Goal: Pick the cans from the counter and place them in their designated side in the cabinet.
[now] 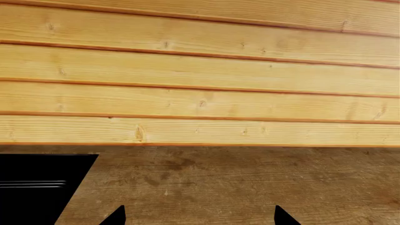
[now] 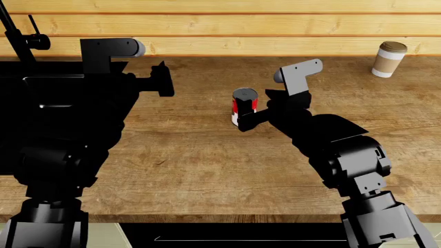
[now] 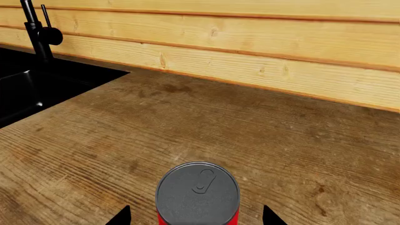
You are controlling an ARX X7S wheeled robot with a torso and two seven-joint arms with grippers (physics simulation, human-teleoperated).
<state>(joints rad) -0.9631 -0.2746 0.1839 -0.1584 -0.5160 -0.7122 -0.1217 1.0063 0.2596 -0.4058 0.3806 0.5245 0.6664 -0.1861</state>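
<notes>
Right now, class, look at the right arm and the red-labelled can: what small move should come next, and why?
Probably close the right gripper on the red-and-white can. In the right wrist view the can stands upright on the counter, between the two open fingertips, which do not yet appear to touch it. A slight advance first may seat it deeper.

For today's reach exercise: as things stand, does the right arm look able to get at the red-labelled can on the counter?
Probably yes. The right gripper is open beside the red-labelled can, which stands upright between its fingertips in the wrist view; nothing blocks it on the counter.
</notes>
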